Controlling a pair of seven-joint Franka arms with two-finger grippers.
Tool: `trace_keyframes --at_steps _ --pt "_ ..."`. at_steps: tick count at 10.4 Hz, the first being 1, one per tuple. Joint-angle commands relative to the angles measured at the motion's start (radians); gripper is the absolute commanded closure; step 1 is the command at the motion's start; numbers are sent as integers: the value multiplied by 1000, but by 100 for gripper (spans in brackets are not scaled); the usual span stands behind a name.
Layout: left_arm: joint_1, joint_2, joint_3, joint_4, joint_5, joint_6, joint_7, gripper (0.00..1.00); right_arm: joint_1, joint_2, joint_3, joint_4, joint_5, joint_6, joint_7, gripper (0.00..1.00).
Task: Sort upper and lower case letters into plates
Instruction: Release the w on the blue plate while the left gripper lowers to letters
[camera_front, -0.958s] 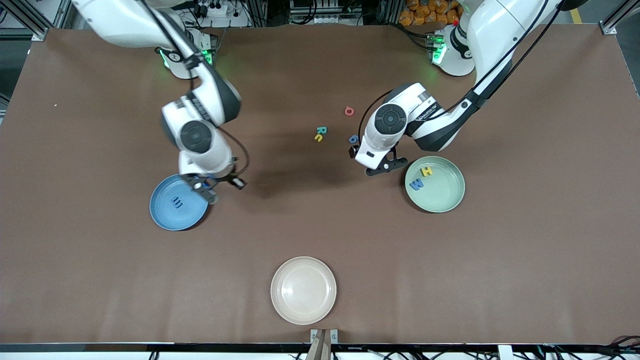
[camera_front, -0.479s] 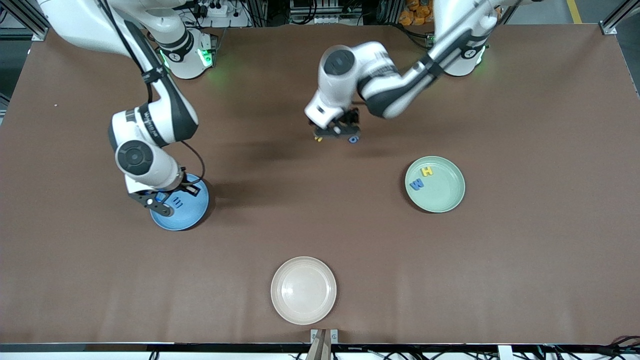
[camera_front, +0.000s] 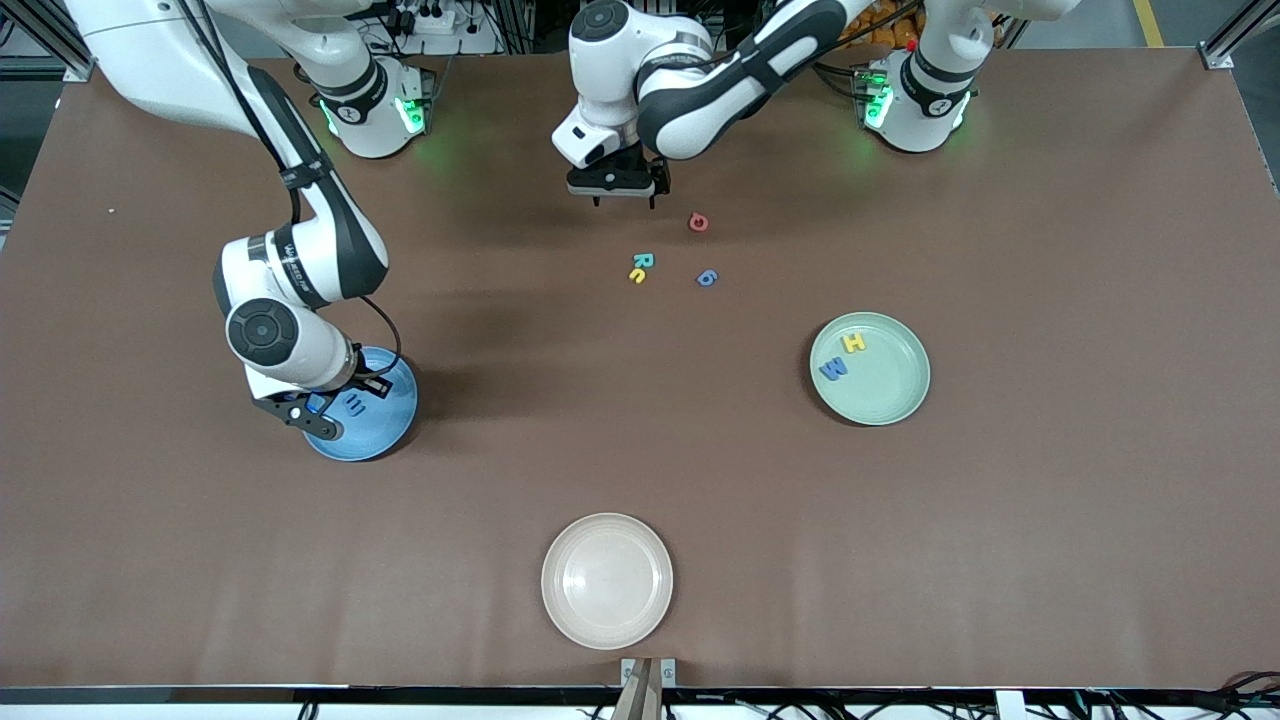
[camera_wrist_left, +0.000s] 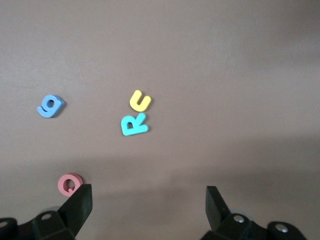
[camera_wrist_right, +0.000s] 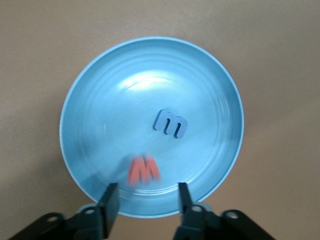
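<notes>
Chunky red letter (camera_wrist_right: 143, 170) over glossy round blue plate (camera_wrist_right: 90, 100).

blue plate (camera_wrist_right: 90, 100) holds blue m (camera_wrist_right: 171, 123) and blurred red m (camera_wrist_right: 142, 170).

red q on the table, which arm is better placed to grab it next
Left. The left gripper hangs open beside the red q, which lies by its finger in the left wrist view. The right gripper is over the blue plate.

Two letters (camera_wrist_right: 170, 123) lie in one plate (camera_wrist_right: 85, 100), two (camera_front: 843, 356) in another (camera_front: 895, 385), four (camera_front: 642, 267) between
</notes>
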Motion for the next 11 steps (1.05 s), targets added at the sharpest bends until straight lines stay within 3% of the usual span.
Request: trace_keyframes --at_steps 1,2,4,6,7,11 --pt "12 21 9 8 50 0 156 0 23 -13 -15 19 7 -10 -29 0" --pt "13 15 9 -6 50 0 206 0 23 -36 -10 29 10 -17 -30 0" --pt "53 -45 -9 -139 51 31 211 0 37 -73 14 40 29 -54 -32 0" --pt "239 -51 -145 -258 50 98 176 0 19 -117 65 43 30 -88 -32 0" --pt "289 -51 -176 -294 51 115 128 0 -6 -142 86 43 30 -121 -36 0" --pt "317 -28 -167 -333 54 169 -29 0 -9 -185 139 97 101 -198 -33 0"
